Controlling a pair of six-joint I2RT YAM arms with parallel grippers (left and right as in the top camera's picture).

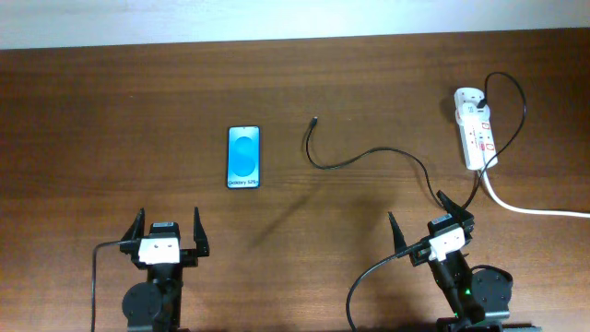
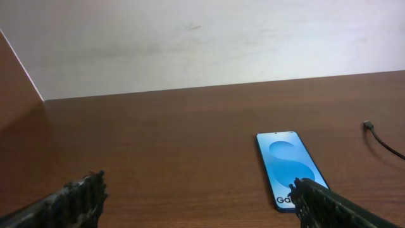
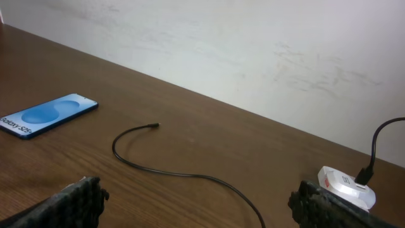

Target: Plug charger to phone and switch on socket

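The phone (image 1: 244,157) lies flat on the wooden table, blue screen up; it also shows in the left wrist view (image 2: 290,168) and right wrist view (image 3: 49,115). The charger (image 1: 369,155), a thin black cable, curls from the socket to its free plug end (image 1: 315,120) (image 3: 155,125), which rests right of the phone. The white socket (image 1: 476,127) with red switches sits at the far right (image 3: 347,187). My left gripper (image 1: 168,232) stands open near the front edge, below and left of the phone. My right gripper (image 1: 427,218) is open in front of the cable, holding nothing.
A thick white cord (image 1: 525,205) runs from the socket off the right edge. A white wall (image 2: 190,38) borders the table's far side. Black arm cables (image 1: 97,277) trail from both arm bases at the front.
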